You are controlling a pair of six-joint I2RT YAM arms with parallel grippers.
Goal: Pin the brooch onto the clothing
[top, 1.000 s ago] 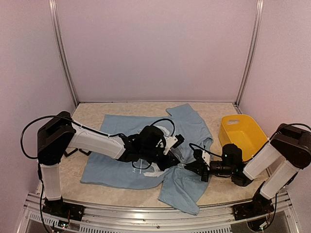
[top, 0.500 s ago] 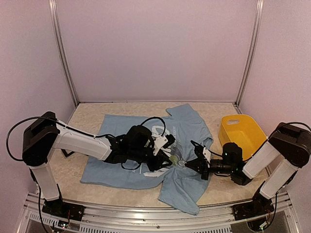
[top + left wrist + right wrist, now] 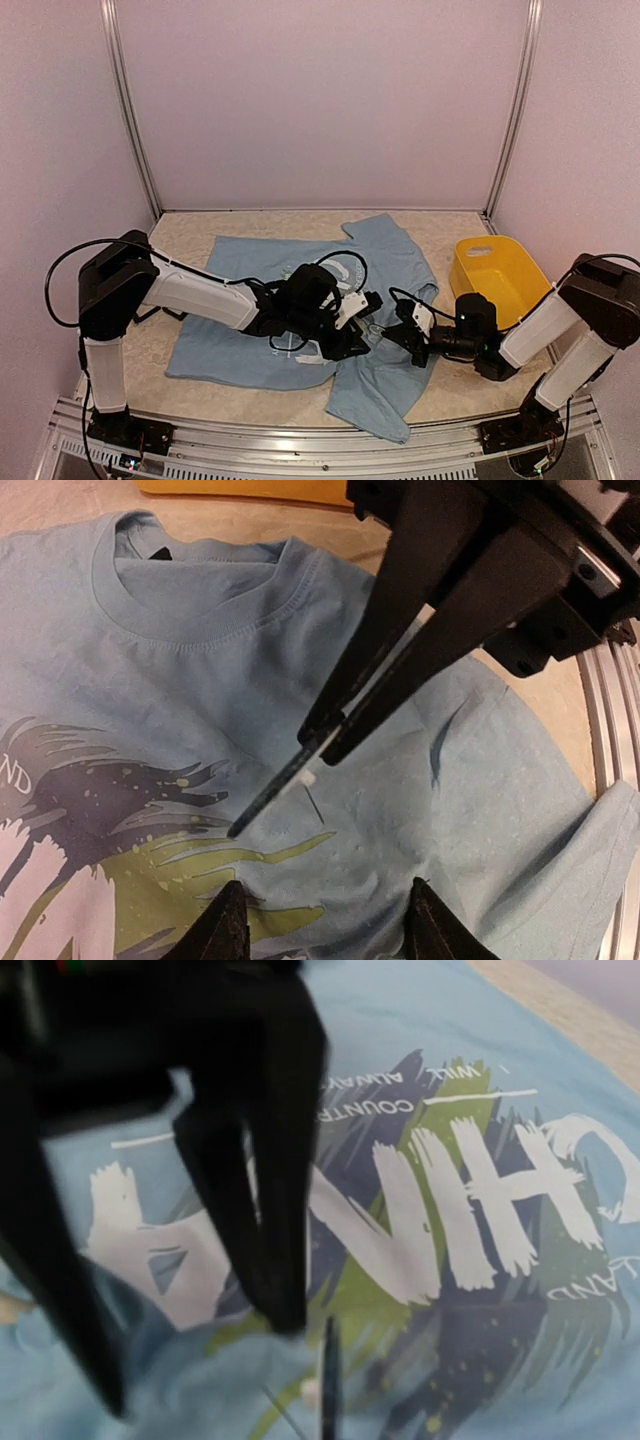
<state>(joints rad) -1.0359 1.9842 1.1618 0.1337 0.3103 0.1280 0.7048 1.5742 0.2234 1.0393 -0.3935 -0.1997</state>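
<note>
The clothing point(image 3: 390, 260) is a light blue T-shirt spread on the table, with white "CHINA" lettering over grey and green streaks point(image 3: 480, 1210). My right gripper point(image 3: 392, 335) is shut on the brooch point(image 3: 265, 800), which shows edge-on as a thin dark disc with a pale back. Its bare pin hangs just above the print. The right wrist view has the brooch point(image 3: 330, 1380) at the bottom edge. My left gripper point(image 3: 330, 925) stands open just left of it over the shirt point(image 3: 200, 660), with only cloth between its tips. Its black fingers point(image 3: 285, 1260) stand in front of the lettering.
A yellow bin point(image 3: 500, 275) sits to the right of the shirt, behind my right arm. An aluminium rail point(image 3: 300, 440) runs along the near table edge. Pale walls enclose the table on three sides. The shirt's near sleeve point(image 3: 370, 400) reaches that edge.
My left gripper has opened from nearly shut. It drew back to the left, then returned right toward the right gripper. The right gripper stays shut and has shifted only slightly.
</note>
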